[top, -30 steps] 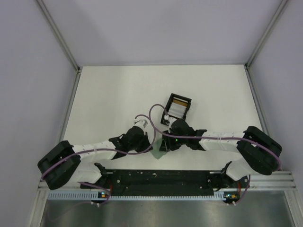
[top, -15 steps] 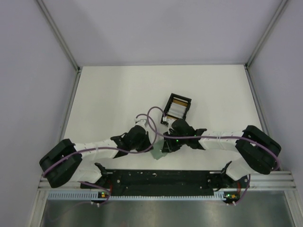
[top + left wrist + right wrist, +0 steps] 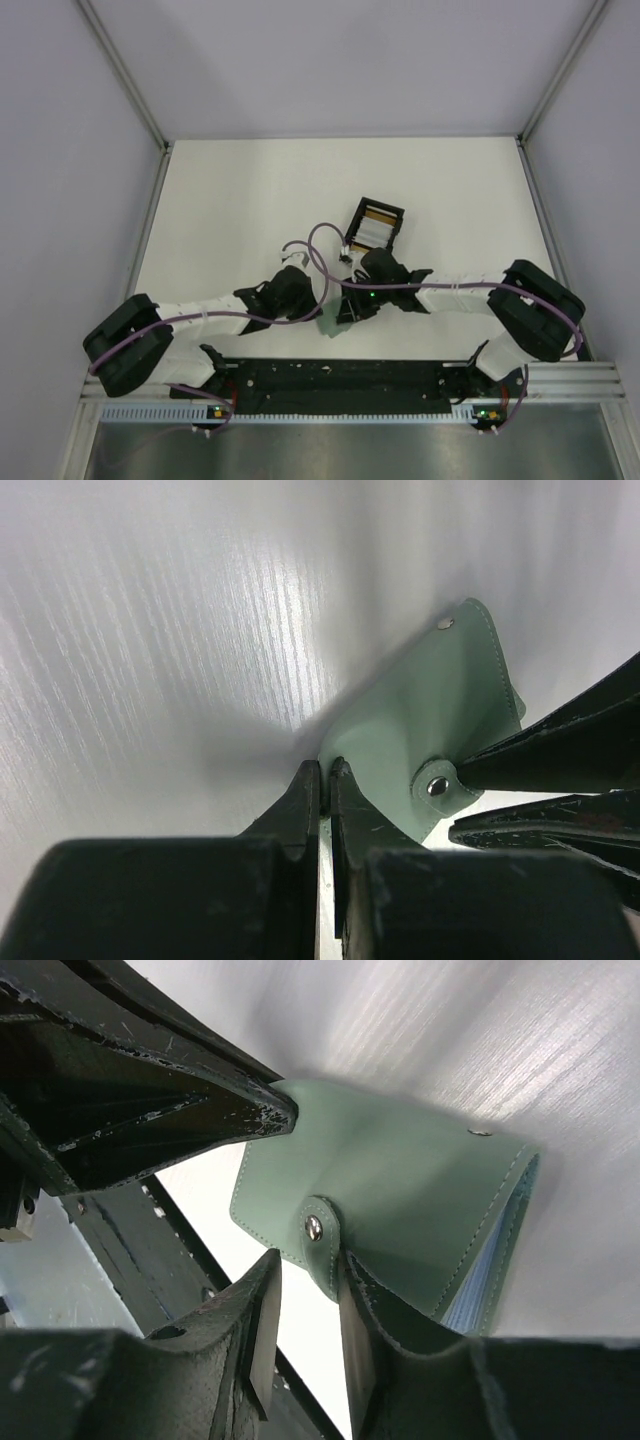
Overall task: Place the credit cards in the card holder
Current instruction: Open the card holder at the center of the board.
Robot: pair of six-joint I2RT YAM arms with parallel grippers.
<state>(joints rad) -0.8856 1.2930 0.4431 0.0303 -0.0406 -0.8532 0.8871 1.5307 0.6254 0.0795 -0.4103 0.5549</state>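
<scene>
Holder (image 3: pixel 400 1180) snapped shut, cards (image 3: pixel 374 232) in far box (image 3: pixel 384 204); left gripper (image 3: pixel 322 770) pinches its corner, right gripper (image 3: pixel 305 1290), parted, straddles its tab (image 3: pixel 318 1235).

White tbl (image 3: pixel 230 200), pale lilac walls (image 3: pixel 350 60), alu corner posts (image 3: pixel 120 70)

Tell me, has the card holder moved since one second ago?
Yes, slightly: the card holder has shifted a little to the left, away from the black box, which stayed put.
</scene>
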